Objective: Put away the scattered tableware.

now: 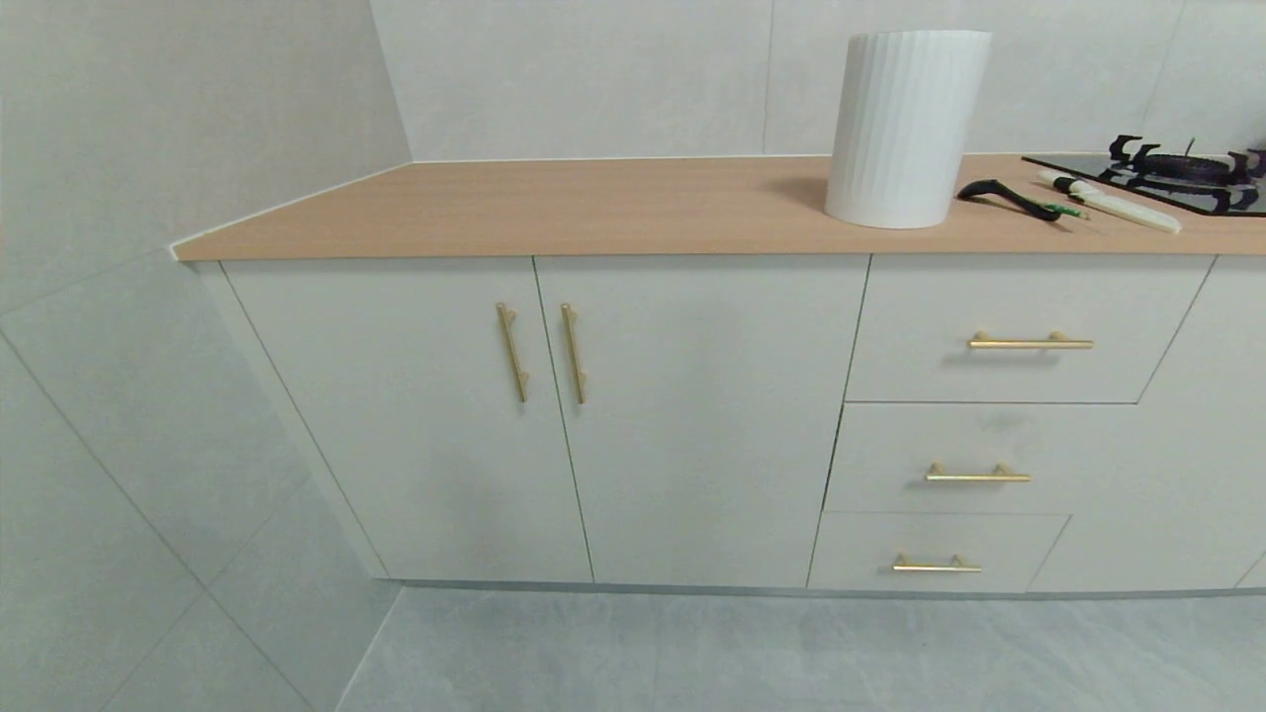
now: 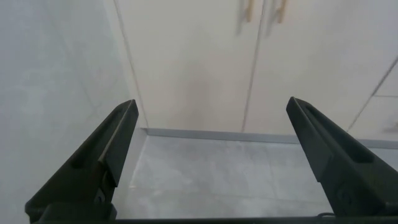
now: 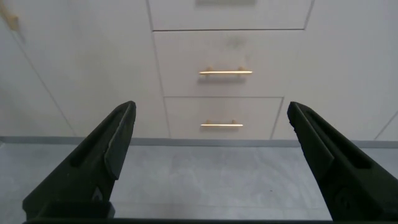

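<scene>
On the wooden countertop at the right stands a tall white ribbed holder. Beside it lie a black-handled utensil and a white-handled knife. My left gripper is open, held low before the double cupboard doors with nothing between its fingers. My right gripper is open too, low in front of the drawers, and empty.
A black stove top sits at the far right of the counter. Below are two cupboard doors with gold handles and three drawers with gold bar handles. A tiled wall closes the left side. Grey floor lies in front.
</scene>
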Controlling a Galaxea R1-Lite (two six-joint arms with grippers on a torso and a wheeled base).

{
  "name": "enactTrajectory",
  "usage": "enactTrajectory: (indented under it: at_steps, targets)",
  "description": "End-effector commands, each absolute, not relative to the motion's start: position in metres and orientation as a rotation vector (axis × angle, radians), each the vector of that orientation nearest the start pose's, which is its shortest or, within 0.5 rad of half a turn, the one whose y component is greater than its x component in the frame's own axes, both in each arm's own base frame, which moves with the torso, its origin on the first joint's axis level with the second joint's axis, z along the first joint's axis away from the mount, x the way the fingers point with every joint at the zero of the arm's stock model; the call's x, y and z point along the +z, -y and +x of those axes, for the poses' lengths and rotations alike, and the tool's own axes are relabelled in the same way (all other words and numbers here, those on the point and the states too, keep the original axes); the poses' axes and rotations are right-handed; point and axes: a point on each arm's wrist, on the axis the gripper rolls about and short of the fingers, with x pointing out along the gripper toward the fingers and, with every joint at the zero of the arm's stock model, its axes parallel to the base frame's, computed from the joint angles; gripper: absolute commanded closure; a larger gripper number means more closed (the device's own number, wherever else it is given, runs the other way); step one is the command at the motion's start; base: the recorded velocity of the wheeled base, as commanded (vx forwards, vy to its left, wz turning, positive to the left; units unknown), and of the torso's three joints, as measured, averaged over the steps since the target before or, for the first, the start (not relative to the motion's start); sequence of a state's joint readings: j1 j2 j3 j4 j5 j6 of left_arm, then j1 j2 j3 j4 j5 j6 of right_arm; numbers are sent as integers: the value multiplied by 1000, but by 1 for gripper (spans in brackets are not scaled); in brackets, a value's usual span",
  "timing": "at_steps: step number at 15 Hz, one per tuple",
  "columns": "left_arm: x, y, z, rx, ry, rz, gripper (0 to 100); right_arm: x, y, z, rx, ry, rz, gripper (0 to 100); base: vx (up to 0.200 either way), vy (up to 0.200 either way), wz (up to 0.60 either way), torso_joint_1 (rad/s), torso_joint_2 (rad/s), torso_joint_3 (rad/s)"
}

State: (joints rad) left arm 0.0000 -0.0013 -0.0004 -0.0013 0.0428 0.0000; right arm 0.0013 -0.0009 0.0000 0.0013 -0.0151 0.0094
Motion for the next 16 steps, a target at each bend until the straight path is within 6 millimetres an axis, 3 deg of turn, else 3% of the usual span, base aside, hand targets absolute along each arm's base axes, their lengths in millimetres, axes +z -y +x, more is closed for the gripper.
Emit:
enactTrajectory:
  at_steps: [1, 12, 16]
  targets:
    - [76, -1, -23, 43, 3, 0, 0, 75, 0, -23, -15, -1, 9, 0, 0, 0, 0, 0, 0, 0]
    - [76, -1, -23, 43, 1, 3, 0, 75, 0, -23, -15, -3, 9, 0, 0, 0, 0, 0, 0, 0]
    - [76, -1, -23, 43, 3, 6, 0, 75, 0, -23, -14, -3, 9, 0, 0, -150, 0, -2, 3, 1]
